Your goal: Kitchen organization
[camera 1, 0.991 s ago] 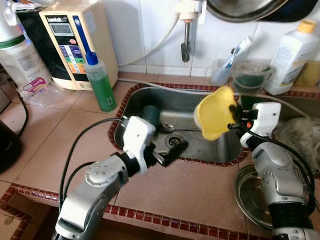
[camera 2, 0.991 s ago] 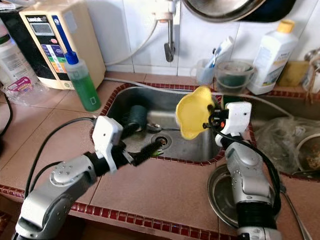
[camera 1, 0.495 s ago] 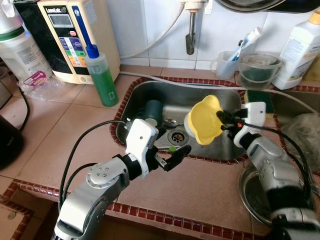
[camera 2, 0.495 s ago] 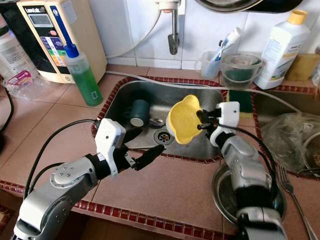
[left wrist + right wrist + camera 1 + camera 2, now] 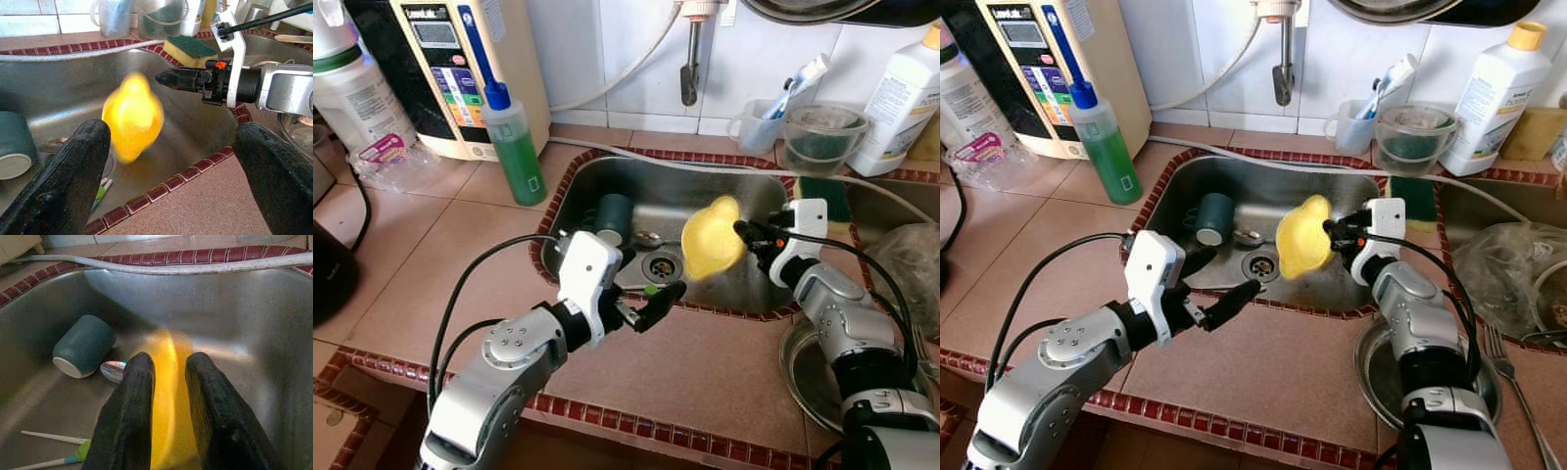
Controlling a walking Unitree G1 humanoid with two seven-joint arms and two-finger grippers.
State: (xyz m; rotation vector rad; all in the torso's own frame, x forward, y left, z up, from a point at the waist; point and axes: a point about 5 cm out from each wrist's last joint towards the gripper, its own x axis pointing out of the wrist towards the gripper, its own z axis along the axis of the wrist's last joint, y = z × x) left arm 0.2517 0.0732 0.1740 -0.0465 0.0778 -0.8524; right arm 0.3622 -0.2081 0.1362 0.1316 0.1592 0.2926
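Over the sink (image 5: 607, 176), the right pincer (image 5: 741, 232) grips a blurred yellow dish (image 5: 711, 238) at its three o'clock, while the left pincer (image 5: 656, 299) hangs released above the front rim, and the right wrist view reveals a teal cup (image 5: 83, 345) and spoon (image 5: 113, 370) lying in the basin

One yellow bowl (image 5: 712, 238), one teal cup (image 5: 612, 212), one green bottle (image 5: 518, 157), two hands.
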